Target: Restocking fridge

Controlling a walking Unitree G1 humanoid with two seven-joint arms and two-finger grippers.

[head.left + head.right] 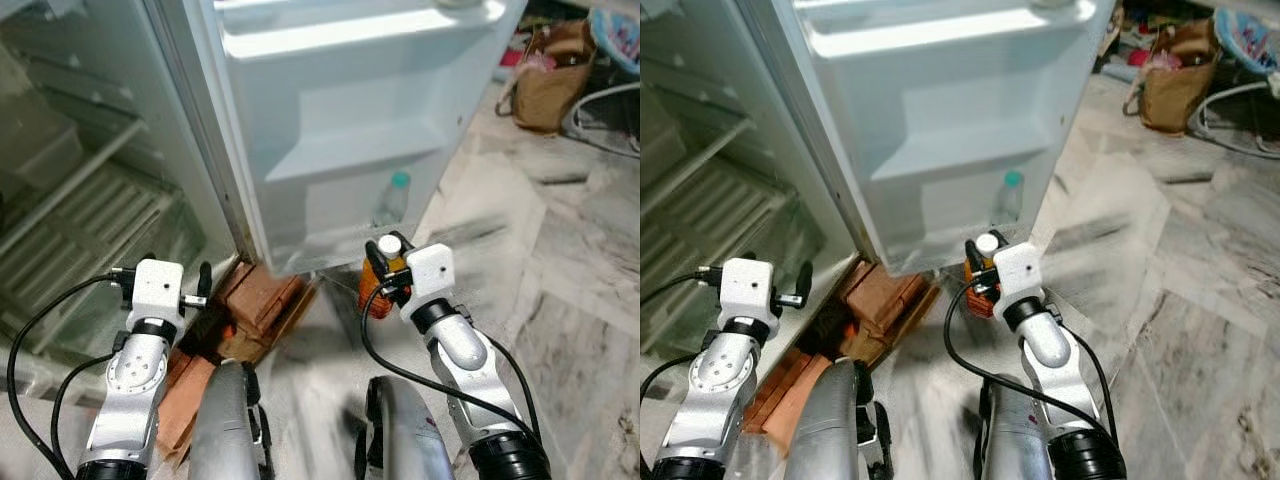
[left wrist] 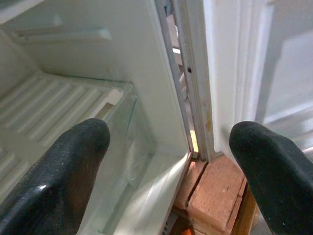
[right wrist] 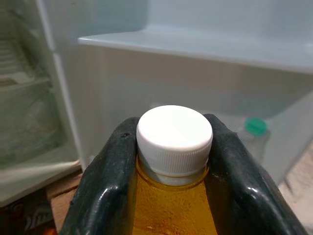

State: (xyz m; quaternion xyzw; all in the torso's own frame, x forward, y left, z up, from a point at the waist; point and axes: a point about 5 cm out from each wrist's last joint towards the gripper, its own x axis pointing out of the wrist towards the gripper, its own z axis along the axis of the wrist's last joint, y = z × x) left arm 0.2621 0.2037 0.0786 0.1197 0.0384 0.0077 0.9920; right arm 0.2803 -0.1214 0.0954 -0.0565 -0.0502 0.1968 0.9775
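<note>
Our right gripper (image 3: 171, 161) is clasping an amber bottle (image 3: 171, 205) by its white-capped neck before the open fridge door (image 1: 340, 120); our left gripper (image 2: 171, 161) is hanging open, holding nothing.

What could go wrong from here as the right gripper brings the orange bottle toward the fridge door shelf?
The right gripper pinches the orange bottle just under its white cap, so the bottle could swing or slip. The lowest door shelf already holds a green-capped bottle, which could be knocked over. The bricks under the fridge sit near the robot's path.
</note>
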